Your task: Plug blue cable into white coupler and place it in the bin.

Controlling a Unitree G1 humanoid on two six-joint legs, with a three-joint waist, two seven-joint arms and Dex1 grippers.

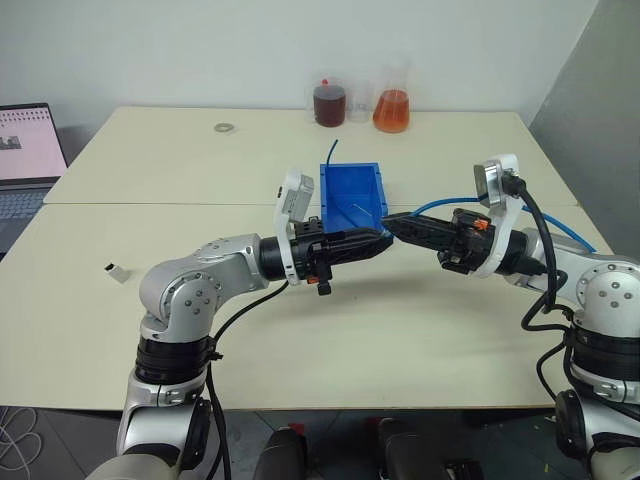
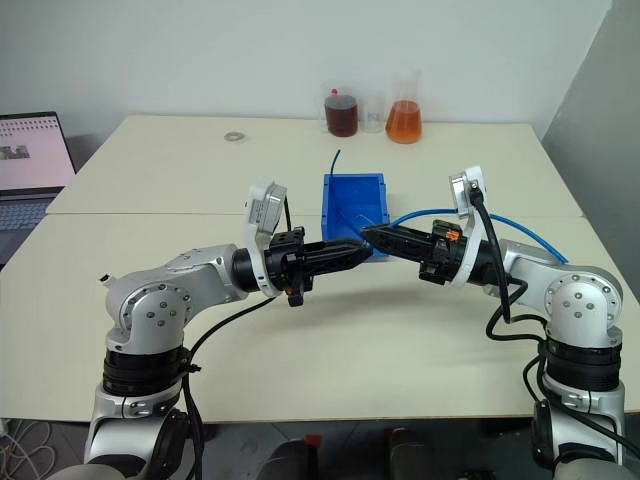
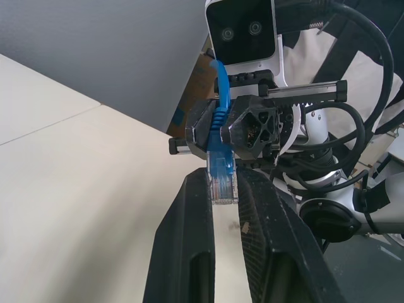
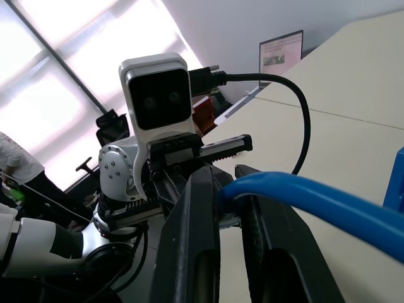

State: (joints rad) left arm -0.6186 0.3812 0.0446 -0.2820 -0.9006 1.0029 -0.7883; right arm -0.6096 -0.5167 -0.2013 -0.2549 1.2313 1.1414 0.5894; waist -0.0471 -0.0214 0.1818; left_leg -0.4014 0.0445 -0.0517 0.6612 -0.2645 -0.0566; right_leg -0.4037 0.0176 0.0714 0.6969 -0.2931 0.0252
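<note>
My two grippers meet tip to tip above the table, just in front of the bright blue bin. The left gripper is opening around the clear plug at the tip of the blue cable. Just behind the plug, the right gripper is shut around the cable, which trails back over the right arm to the table's right side. The white coupler lies on the table far to the left, away from both grippers.
Two flasks, one with dark liquid and one with orange liquid, stand at the back edge. A laptop sits at far left and a metal ring at back left. A thin blue wire end pokes up behind the bin.
</note>
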